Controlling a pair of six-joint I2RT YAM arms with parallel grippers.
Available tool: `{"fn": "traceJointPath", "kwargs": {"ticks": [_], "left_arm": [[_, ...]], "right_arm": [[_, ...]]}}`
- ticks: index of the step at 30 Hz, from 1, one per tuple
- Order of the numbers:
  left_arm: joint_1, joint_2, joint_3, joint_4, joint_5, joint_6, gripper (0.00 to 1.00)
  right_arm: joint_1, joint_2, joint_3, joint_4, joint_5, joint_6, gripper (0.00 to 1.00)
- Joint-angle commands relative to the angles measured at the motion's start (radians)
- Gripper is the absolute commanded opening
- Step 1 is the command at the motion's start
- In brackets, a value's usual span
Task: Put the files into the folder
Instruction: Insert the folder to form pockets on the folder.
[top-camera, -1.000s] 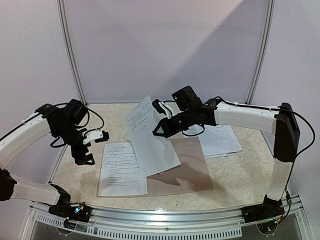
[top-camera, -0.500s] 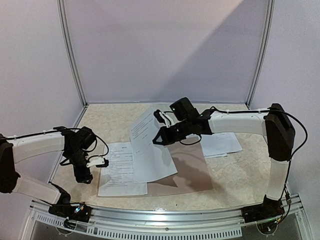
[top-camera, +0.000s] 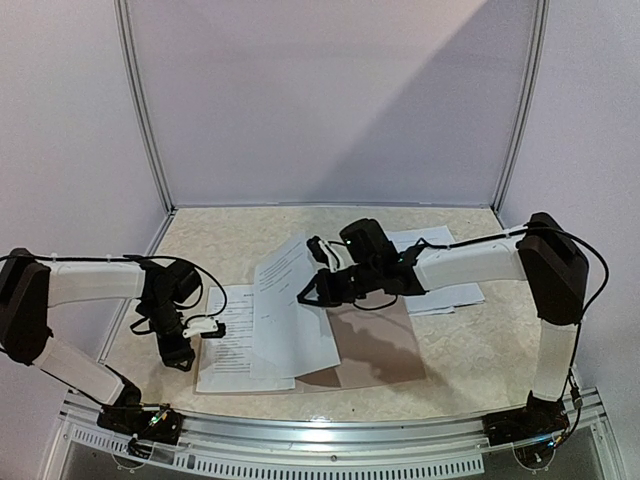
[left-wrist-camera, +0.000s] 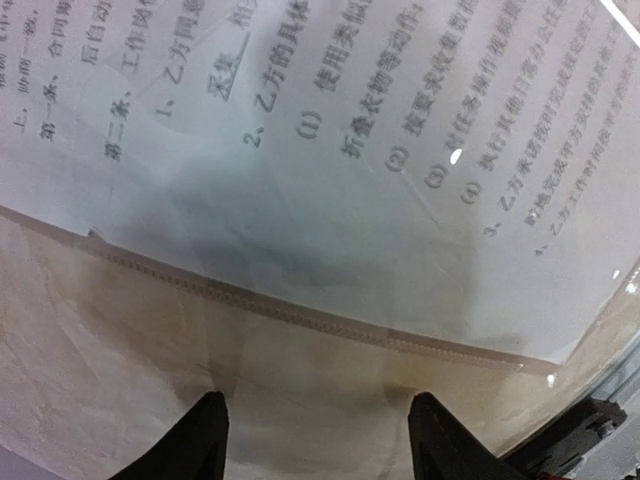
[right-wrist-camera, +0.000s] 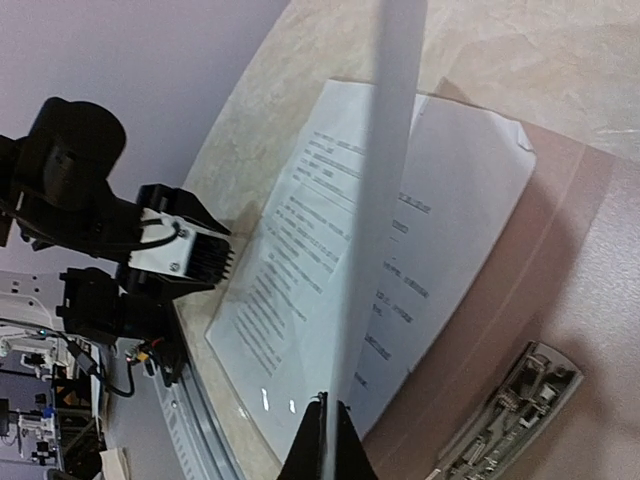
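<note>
Pinching one sheet by an edge in the right gripper, tilted over the open folder; left gripper spread beside a sleeved sheet. Likely light, floppy, slippery: grip edges.

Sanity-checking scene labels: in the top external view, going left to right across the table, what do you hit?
left fingers → sleeved sheet lying flat → held sheet, tilted → folder, bare inside → loose sheets

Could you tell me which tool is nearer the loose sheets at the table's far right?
Right. The right tool, shut on a raised sheet, hangs over the folder, left of the loose sheets; the left tool is farther left, beyond the folder.
</note>
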Motion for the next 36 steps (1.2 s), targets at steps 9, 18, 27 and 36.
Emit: {"fn": "traceJointPath", "kwargs": {"ticks": [9,18,27,36], "left_arm": [[-0.015,0.031,-0.001,0.031,0.071,-0.025,0.6],[-0.015,0.033,-0.003,0.035,0.069,-0.027,0.59],[-0.018,0.038,-0.003,0.038,0.07,-0.03,0.59],[-0.018,0.06,0.001,0.041,0.075,-0.034,0.57]], "right_arm": [[0.048,0.109,0.0,0.14,0.041,0.178,0.0],[0.047,0.083,-0.001,-0.017,0.224,0.196,0.13],[0.047,0.038,-0.001,-0.156,0.244,0.168,0.24],[0.047,0.098,-0.001,-0.094,0.164,0.206,0.0]]}}
